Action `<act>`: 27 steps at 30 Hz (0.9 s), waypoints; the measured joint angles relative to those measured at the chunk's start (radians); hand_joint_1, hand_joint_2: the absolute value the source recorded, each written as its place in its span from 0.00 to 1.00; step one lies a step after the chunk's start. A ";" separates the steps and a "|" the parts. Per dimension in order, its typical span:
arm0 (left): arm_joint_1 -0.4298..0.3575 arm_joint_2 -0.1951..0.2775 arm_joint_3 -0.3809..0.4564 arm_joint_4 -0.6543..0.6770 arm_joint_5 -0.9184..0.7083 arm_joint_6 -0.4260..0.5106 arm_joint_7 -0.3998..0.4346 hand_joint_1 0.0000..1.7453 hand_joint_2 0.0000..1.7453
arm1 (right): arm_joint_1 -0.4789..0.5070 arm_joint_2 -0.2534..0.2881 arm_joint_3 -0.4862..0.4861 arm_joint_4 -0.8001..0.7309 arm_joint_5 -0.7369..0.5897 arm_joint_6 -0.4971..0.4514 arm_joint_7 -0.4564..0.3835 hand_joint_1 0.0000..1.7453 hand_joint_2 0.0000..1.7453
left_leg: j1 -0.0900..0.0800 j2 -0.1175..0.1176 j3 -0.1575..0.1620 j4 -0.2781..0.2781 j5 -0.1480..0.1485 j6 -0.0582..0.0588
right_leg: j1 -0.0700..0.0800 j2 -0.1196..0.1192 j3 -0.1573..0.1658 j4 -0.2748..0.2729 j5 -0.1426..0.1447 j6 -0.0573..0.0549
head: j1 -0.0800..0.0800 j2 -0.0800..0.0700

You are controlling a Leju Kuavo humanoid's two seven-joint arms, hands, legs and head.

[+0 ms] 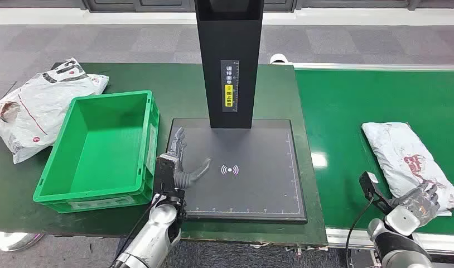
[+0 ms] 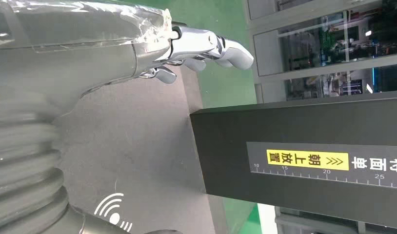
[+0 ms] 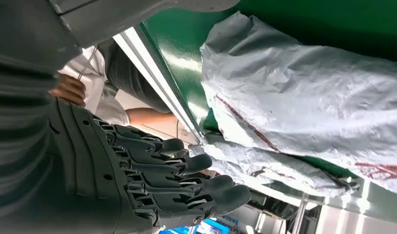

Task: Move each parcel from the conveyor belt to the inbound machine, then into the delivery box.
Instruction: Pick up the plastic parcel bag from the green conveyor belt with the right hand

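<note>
Head view showed the robot's left hand nearest, hovering over the near left part of the inbound machine's dark scan plate, fingers spread and holding nothing. In the left wrist view those pale fingers stretched out loose above the grey plate. Low on the right, the right hand sat at the near end of a grey parcel lying on the green conveyor belt; its fingers looked extended beside the parcel's crumpled edge, not wrapped round it, so that hand was released too. A person's hand showed beyond the belt's rail in the right wrist view.

Just left of the scan plate stood the green delivery box, with nothing in it. Farther back rose the machine's black column with its yellow label. At the far left of the table lay more grey parcels, touching the box's outer corner.
</note>
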 joint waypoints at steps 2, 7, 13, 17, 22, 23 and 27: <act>0.001 0.000 0.000 0.000 0.000 -0.001 0.000 0.00 1.00 | 0.000 0.000 -0.001 0.001 -0.014 0.016 -0.007 0.00 1.00 | 0.000 0.000 0.000 0.000 0.000 0.000 | 0.000 0.000 0.000 0.000 0.000 0.000 | 0.000 0.000; 0.005 0.000 0.000 0.000 0.001 -0.008 0.000 0.00 1.00 | 0.001 0.001 -0.023 0.007 -0.080 0.109 -0.045 0.00 1.00 | 0.000 0.000 0.000 0.000 0.000 0.000 | 0.000 0.000 0.000 0.000 0.000 0.000 | 0.000 0.000; 0.006 0.000 0.000 0.001 0.004 -0.009 0.000 0.00 1.00 | 0.001 0.002 -0.036 0.010 -0.088 0.163 -0.039 0.00 1.00 | 0.000 0.000 0.000 0.000 0.000 0.000 | 0.000 0.000 0.000 0.000 0.000 0.000 | 0.000 0.000; 0.006 0.000 0.000 0.001 0.015 -0.009 -0.001 0.00 1.00 | -0.003 0.006 -0.041 0.010 -0.085 0.221 -0.018 0.50 1.00 | 0.000 0.000 0.001 0.000 0.000 0.000 | 0.000 0.000 0.001 0.000 0.000 0.000 | 0.000 0.000; 0.006 0.000 0.000 0.005 0.001 0.013 -0.011 0.00 1.00 | -0.016 0.012 -0.075 0.010 -0.154 0.312 -0.044 1.00 1.00 | 0.000 0.000 0.003 0.000 0.000 0.001 | 0.000 0.000 0.004 -0.001 0.000 0.001 | 0.000 0.000; 0.006 0.000 -0.001 0.007 -0.003 0.018 -0.014 0.00 1.00 | -0.017 0.014 -0.090 0.010 -0.170 0.327 -0.056 1.00 1.00 | 0.000 0.000 0.004 0.001 -0.001 0.001 | 0.000 0.000 0.005 -0.002 0.000 0.002 | 0.000 0.000; 0.006 0.000 -0.001 0.012 -0.005 0.023 -0.015 0.00 1.00 | -0.021 0.015 -0.129 0.010 -0.187 0.337 -0.072 1.00 1.00 | 0.000 0.000 0.004 0.001 0.000 0.003 | 0.000 0.000 0.006 -0.002 0.001 0.003 | 0.000 0.000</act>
